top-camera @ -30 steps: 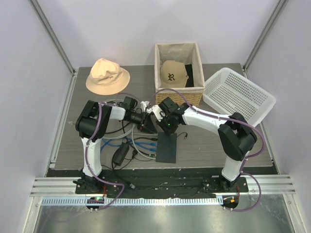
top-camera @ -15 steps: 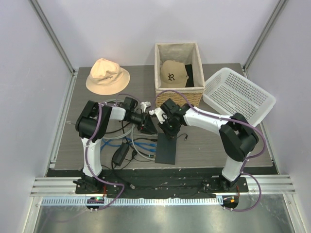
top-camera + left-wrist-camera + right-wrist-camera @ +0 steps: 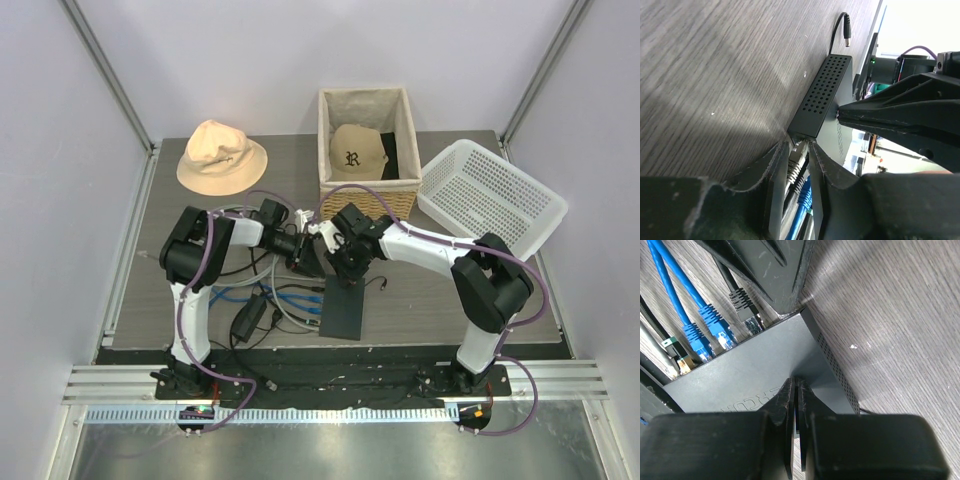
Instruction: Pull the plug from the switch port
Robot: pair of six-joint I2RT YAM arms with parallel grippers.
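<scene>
The switch [image 3: 341, 306] is a flat dark box lying on the table between the arms. In the left wrist view its perforated side [image 3: 823, 97] faces the camera, and a grey plug [image 3: 795, 160] sits in the corner port. My left gripper [image 3: 799, 146] is closing around that plug, one finger on each side, with its tips at the switch's edge. My right gripper [image 3: 796, 383] is shut and empty, and its tips press on the switch's top face [image 3: 740, 377]. Two blue plugs [image 3: 710, 332] and a black plug [image 3: 746, 310] sit in the neighbouring ports.
Blue and grey cables [image 3: 290, 296] and a black power adapter [image 3: 247, 318] lie left of the switch. A loose barrel connector [image 3: 383, 282] lies to its right. Behind are a wicker basket [image 3: 330, 135] holding a cap, a white plastic basket [image 3: 490, 195] and a tan bucket hat [image 3: 220, 155].
My right gripper has moved down and towards me onto the switch's top. My left gripper has edged right, up to the switch's port edge. The switch has shifted slightly.
</scene>
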